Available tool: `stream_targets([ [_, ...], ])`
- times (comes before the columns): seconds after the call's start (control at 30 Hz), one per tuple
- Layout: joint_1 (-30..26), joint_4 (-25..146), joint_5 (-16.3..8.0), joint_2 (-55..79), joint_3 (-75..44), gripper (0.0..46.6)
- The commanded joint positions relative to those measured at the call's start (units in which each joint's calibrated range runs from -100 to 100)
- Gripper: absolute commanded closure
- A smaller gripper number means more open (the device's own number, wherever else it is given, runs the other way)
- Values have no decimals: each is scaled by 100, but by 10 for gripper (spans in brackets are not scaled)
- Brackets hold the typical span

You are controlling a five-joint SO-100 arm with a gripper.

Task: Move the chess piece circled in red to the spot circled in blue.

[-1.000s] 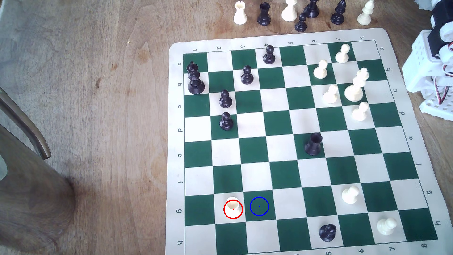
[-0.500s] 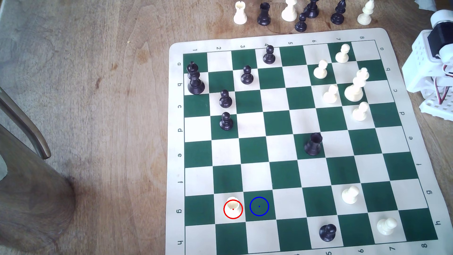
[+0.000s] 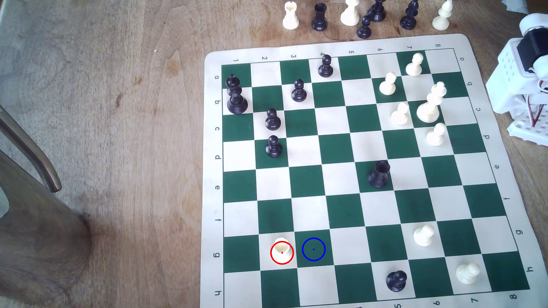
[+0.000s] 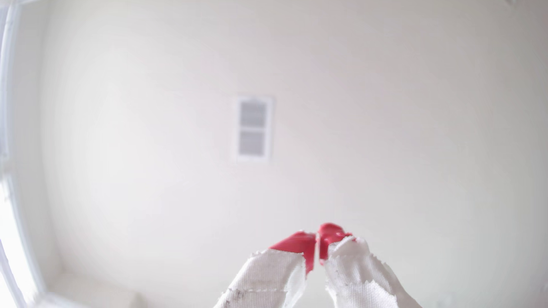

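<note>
Down near the lower edge of the green-and-cream chessboard (image 3: 341,183), the cream rook-like piece (image 3: 281,247) stands upright on a cream square inside the red ring, and the blue-ringed dark green square (image 3: 313,249) lies bare just beside it toward the exterior view's right. Well apart from both, the white arm base (image 3: 522,88) sits on the wooden surface (image 3: 103,118) off the board's upper corner at the exterior view's right. Seen from the wrist view, the pincer (image 4: 317,245) is clenched on nothing, its red fingertips (image 4: 296,241) together above white cloth wrapping, aimed at a pale ceiling with a vent (image 4: 254,128).
</note>
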Motion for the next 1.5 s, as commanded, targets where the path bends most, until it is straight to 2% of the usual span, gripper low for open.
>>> stream_targets([
  [0.0,-137,873,-5,-11,-590,464],
  [0.03,-223,914,0,-11,-608,455],
  [0.07,-238,1110,-5,-11,-663,416],
  [0.1,-238,1454,-5,-11,-735,445],
  [0.17,-246,2069,-34,-11,-908,426],
  [0.23,-246,2765,-44,-11,-1071,448],
  [0.27,-199,3633,-44,-11,-1225,464],
  [0.3,-238,4042,-49,-11,-1306,464],
  [0.37,-309,4747,-303,6,-1388,464],
  [0.4,-277,4960,-337,91,-1442,464],
  [0.43,-270,5312,-430,320,-1606,464],
  [0.53,-340,6024,-430,804,-2032,464],
  [0.6,-465,6524,-513,1381,-2440,464],
  [0.7,-700,6557,-630,2400,-3192,464],
  [0.8,-848,6180,-635,2883,-3428,464],
  [0.83,-1028,6164,-635,3147,-3600,464],
  [0.87,-1279,6540,-781,3698,-4153,464],
  [0.9,-1396,6688,-801,3902,-4362,464],
  [0.97,-1591,6934,-781,4369,-4788,464],
  [1.0,-1779,7556,-527,4963,-5395,447],
  [1.1,-2014,7769,-552,5286,-5622,451],
  [1.27,-2162,8514,-821,6186,-6266,415],
  [1.3,-2162,8997,-894,6610,-6628,440],
  [1.33,-2155,9153,-1045,6831,-6782,459],
  [1.4,-2147,9210,-1236,7136,-6801,464],
  [1.43,-2131,9219,-1534,7400,-6810,464],
  [1.47,-2147,9227,-1617,7527,-6810,464],
])
